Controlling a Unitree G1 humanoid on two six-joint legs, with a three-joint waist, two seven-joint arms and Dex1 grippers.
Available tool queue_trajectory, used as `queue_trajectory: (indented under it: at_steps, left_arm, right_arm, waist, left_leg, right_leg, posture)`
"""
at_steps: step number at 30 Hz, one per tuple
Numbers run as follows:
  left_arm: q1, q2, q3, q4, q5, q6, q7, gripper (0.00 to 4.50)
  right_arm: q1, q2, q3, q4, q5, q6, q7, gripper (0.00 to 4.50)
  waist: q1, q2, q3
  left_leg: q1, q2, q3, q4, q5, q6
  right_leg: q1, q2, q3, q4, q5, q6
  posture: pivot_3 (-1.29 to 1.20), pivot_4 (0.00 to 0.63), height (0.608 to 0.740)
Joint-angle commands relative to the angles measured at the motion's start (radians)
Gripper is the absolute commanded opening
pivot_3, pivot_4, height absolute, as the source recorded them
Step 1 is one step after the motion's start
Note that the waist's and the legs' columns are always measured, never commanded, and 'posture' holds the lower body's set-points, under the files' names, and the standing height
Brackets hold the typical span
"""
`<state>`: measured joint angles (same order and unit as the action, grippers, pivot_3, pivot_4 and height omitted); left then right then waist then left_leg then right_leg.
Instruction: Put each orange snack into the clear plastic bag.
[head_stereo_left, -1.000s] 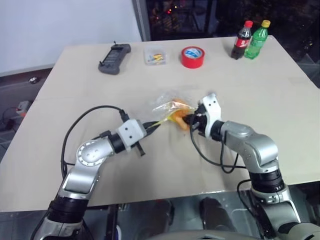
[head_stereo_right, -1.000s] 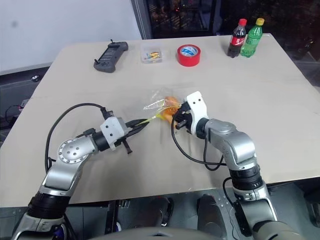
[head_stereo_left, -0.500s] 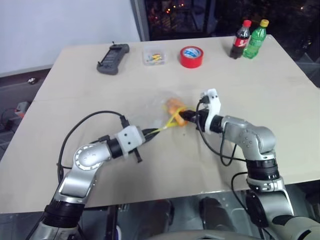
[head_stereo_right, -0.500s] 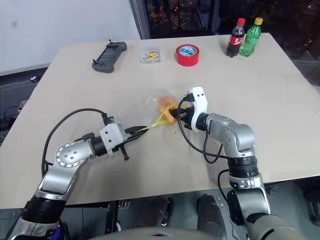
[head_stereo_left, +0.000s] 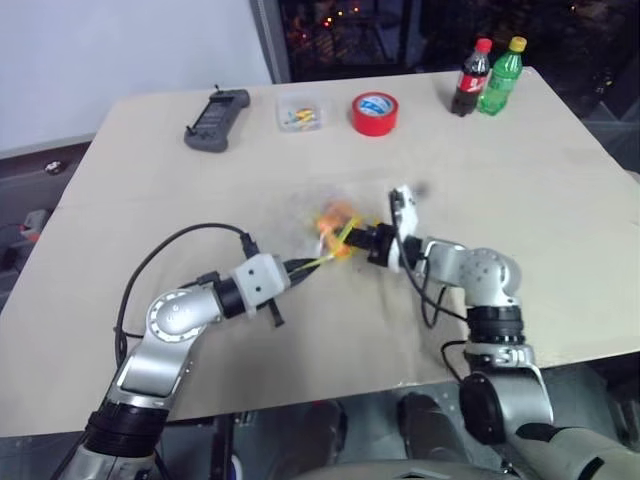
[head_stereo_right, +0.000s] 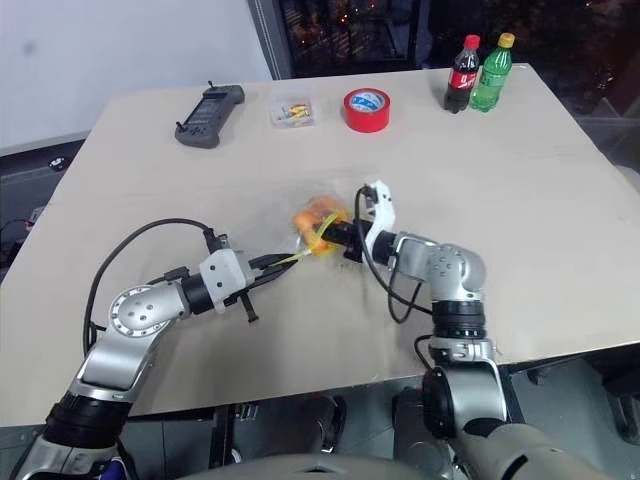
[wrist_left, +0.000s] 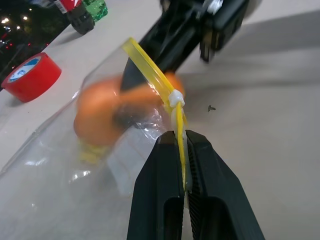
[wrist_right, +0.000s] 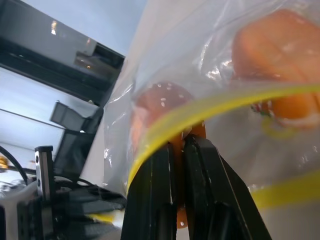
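**Inspector A:** Now, the table (head_stereo_left: 560, 200) is taken first. At its far edge a remote (head_stereo_left: 209, 119), a small clear box (head_stereo_left: 299, 113), a red tape roll (head_stereo_left: 374, 113) and two bottles (head_stereo_left: 490, 76) are noted, all well apart from the work.

**Inspector B:** And the task's own things?

**Inspector A:** The bag (wrist_left: 65, 165) is held up off the table near its middle, between the two arms. Its yellow seal strip (wrist_left: 150, 70) is clamped by the left gripper (wrist_left: 182, 150), whose jaws are closed flat on it. One snack (wrist_right: 277, 50) is judged to lie inside, behind the film.

**Inspector B:** The right gripper?

**Inspector A:** The right gripper (wrist_right: 180, 150) is closed as well; orange shows between its fingers at the bag's mouth. It is judged to be the second snack (wrist_right: 157, 112), though how much of the film is pinched with it cannot be told.

**Inspector B:** Step in hand, then?

**Inspector A:** Insertion of the second snack is judged to be under way. Next, the snack should be pushed past the seal and let go, while the mouth is held steady by the left.
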<state>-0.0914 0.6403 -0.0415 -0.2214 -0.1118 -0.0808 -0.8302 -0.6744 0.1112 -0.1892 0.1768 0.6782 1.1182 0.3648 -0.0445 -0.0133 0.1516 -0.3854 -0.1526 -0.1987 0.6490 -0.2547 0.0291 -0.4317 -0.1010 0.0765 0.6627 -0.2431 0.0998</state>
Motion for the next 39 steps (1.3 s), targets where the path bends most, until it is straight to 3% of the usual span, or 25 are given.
queue_trajectory:
  at_steps: [1,5,11,15,19,23,29,36,39]
  left_arm:
    - [0.010,-0.006,0.011,-0.041,-0.002,-0.026,0.019,0.00]
    - [0.009,-0.030,0.036,-0.043,-0.028,0.012,0.055,0.00]
    - [-0.023,-0.090,0.095,-0.052,-0.120,0.151,0.128,0.00]
    - [-0.067,-0.116,0.142,-0.053,-0.193,0.237,0.164,0.00]
    - [-0.125,-0.127,0.190,-0.054,-0.297,0.331,0.172,0.00]
    - [-0.161,-0.116,0.208,-0.059,-0.348,0.382,0.162,0.00]
    - [-0.178,-0.105,0.210,-0.061,-0.366,0.404,0.149,0.00]
    - [-0.179,-0.100,0.208,-0.069,-0.368,0.408,0.150,0.00]
    - [-0.180,-0.100,0.213,-0.072,-0.370,0.408,0.155,0.00]
  right_arm:
    - [-0.031,0.032,0.039,0.015,-0.053,-0.144,-0.013,0.02]
    - [0.009,-0.004,0.228,-0.027,-0.190,-0.363,0.098,0.02]
    - [0.066,-0.089,0.342,-0.144,-0.273,-0.491,0.172,2.66]
    - [0.106,-0.219,0.363,-0.302,-0.310,-0.531,0.224,2.66]
    - [0.150,-0.423,0.444,-0.427,-0.452,-0.641,0.288,2.66]
    - [0.150,-0.547,0.536,-0.396,-0.663,-0.788,0.260,2.66]
    - [0.076,-0.531,0.617,-0.159,-0.867,-0.955,0.165,2.66]
    - [-0.039,-0.464,0.599,0.088,-0.914,-1.109,0.137,2.66]
    - [-0.057,-0.451,0.577,0.111,-0.889,-1.151,0.162,1.85]
  waist:
    - [0.000,0.000,0.000]
    - [0.000,0.000,0.000]
    - [0.003,0.000,0.000]
    - [0.005,0.000,0.000]
    - [0.007,0.000,0.000]
    - [0.000,0.000,0.000]
    - [0.004,-0.001,0.000]
    - [0.004,-0.001,0.000]
    - [0.004,-0.001,0.000]
  left_leg:
    - [0.000,0.000,0.000,0.000,0.000,0.000]
    - [0.000,0.000,0.000,0.000,0.000,0.000]
    - [0.000,0.000,0.000,0.000,0.000,0.000]
    - [0.000,0.000,-0.001,0.001,0.000,0.000]
    - [0.000,-0.001,-0.001,0.002,0.000,0.000]
    - [0.000,0.000,0.000,0.002,0.000,0.000]
    - [0.000,0.000,0.001,0.002,0.000,0.000]
    - [0.000,0.000,0.001,0.002,0.000,0.000]
    - [-0.001,0.000,0.000,0.002,0.000,0.000]
  right_leg:
    - [0.000,0.000,0.000,0.000,0.000,0.000]
    - [0.000,0.000,0.000,0.000,0.000,0.000]
    - [0.000,0.000,0.000,0.000,0.000,0.000]
    - [0.000,0.000,-0.001,0.000,0.000,0.000]
    - [0.000,0.000,-0.002,-0.001,0.000,0.000]
    - [0.000,0.000,-0.001,0.000,0.000,0.000]
    - [0.000,0.000,0.000,0.000,0.000,0.000]
    - [0.000,0.000,0.000,-0.001,0.000,0.000]
    - [0.000,0.000,0.000,-0.001,0.000,0.000]
  posture:
    - [0.00,0.150,0.740]
    - [0.00,0.150,0.740]
    - [0.00,0.150,0.740]
    - [0.00,0.150,0.740]
    - [0.00,0.150,0.740]
    - [0.00,0.150,0.740]
    - [0.00,0.150,0.740]
    - [0.00,0.150,0.740]
    - [0.00,0.150,0.740]
